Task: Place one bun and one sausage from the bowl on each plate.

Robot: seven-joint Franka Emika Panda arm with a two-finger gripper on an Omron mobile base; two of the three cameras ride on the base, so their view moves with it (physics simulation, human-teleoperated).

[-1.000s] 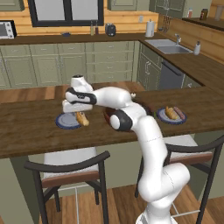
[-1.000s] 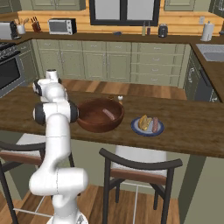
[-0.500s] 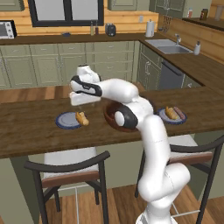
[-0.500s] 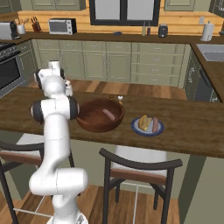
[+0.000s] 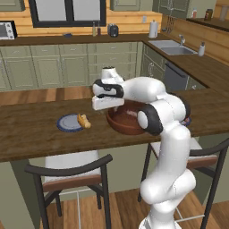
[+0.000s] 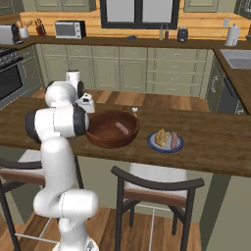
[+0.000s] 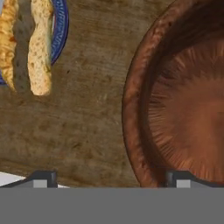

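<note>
Open claw (image 7: pixel 109 179) over bowl (image 7: pixel 140 100) rim — bun (image 7: pixel 40 48) on plate (image 7: pixel 60 30) beside

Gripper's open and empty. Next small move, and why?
Probably swing the gripper over the dark wooden bowl: the left blue-grey plate holds a golden bun but no sausage, and a pinkish shape seems to lie in the bowl.

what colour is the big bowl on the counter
Dark reddish-brown wood; the bowl shows best in the hand view.
</note>
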